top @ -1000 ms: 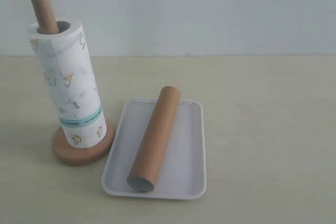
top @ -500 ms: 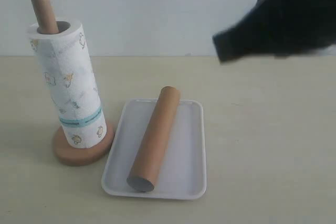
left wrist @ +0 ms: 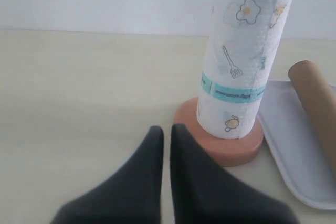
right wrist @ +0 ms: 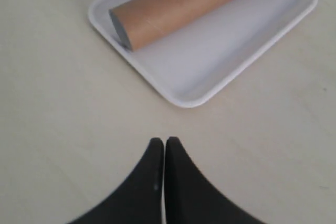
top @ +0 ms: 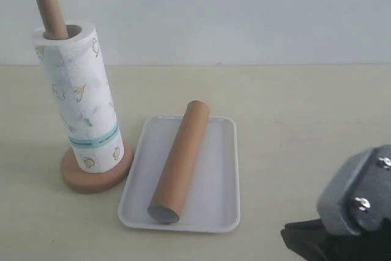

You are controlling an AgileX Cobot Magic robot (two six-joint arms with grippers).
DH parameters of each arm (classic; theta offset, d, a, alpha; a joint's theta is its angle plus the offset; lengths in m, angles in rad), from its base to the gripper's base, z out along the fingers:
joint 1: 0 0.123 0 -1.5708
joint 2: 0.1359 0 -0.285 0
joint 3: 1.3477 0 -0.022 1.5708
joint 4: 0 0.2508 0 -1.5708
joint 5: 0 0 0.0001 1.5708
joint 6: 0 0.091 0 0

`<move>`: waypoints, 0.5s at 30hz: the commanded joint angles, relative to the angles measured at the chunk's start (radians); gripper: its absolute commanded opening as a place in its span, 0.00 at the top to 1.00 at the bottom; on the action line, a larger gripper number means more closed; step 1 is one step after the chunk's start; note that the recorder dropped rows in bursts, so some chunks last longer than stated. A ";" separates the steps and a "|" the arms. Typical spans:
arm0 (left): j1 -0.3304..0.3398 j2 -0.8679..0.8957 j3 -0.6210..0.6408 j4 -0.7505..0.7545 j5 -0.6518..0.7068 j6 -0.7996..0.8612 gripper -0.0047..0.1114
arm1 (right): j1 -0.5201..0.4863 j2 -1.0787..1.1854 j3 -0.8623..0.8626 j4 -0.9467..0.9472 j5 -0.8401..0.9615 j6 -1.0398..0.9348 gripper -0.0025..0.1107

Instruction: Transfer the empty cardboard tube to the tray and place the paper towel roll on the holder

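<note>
The empty cardboard tube [top: 180, 162] lies lengthwise on the white tray [top: 217, 212]; both also show in the right wrist view, tube [right wrist: 189, 3] and tray [right wrist: 231, 56]. The paper towel roll [top: 79, 99] stands threaded over the wooden holder [top: 91, 178], whose rod top [top: 50, 13] pokes out above. My left gripper [left wrist: 167, 129] is shut and empty, a short way from the holder's base [left wrist: 231, 148]. My right gripper [right wrist: 165, 141] is shut and empty over bare table near the tray; its arm [top: 354, 212] fills the exterior view's lower right corner.
The beige table [top: 305, 108] runs back to a plain pale wall [top: 214, 10].
The right arm has swung from the upper right of the exterior view down to the lower right corner. Tube, tray, roll and holder have not moved.
</note>
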 commanded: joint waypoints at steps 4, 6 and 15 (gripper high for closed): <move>-0.005 -0.004 0.004 0.001 -0.005 -0.007 0.92 | -0.133 -0.337 0.162 -0.006 -0.256 0.002 0.98; -0.005 -0.004 0.004 0.001 -0.005 -0.007 0.92 | -0.207 -0.437 0.186 -0.006 -0.283 0.002 0.98; -0.005 -0.004 0.004 0.001 -0.003 -0.007 0.92 | -0.529 -0.731 0.247 -0.004 -0.290 0.056 0.98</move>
